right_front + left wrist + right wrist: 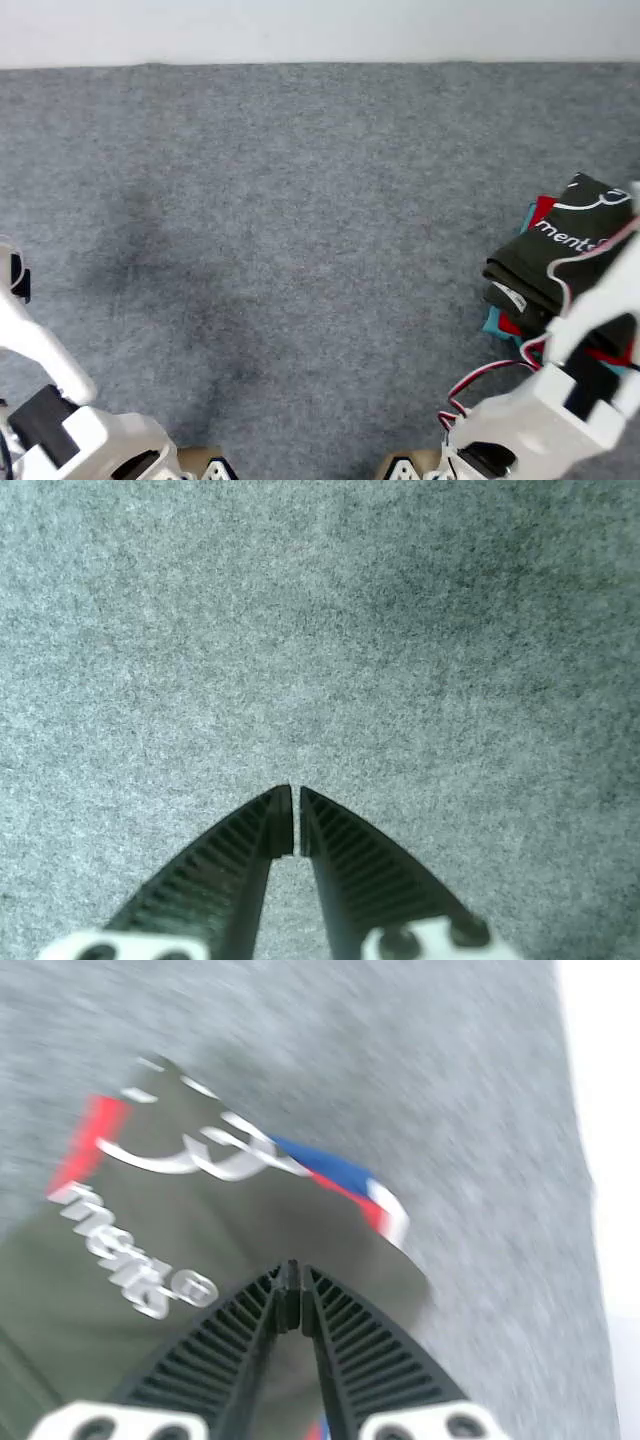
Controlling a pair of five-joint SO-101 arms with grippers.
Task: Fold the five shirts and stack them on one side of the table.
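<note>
Grey felt tabletop [300,200] — shirt stack [555,265] at its right edge, olive shirt [80,1340] on top. Right gripper [294,1278] above it, jaws pressed together, empty; left gripper [295,802] likewise, over bare felt. Pull the right arm away low and you may snag the top fold — toppling the stack.

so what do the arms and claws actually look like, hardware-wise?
The left arm and right arm are chunky white plastic shells with black parts at the joints. Thin red, white and black cables loop beside the right arm. The left claw and right claw match, with black tapered fingers, ribbed faces and white bases with screw holes.
</note>
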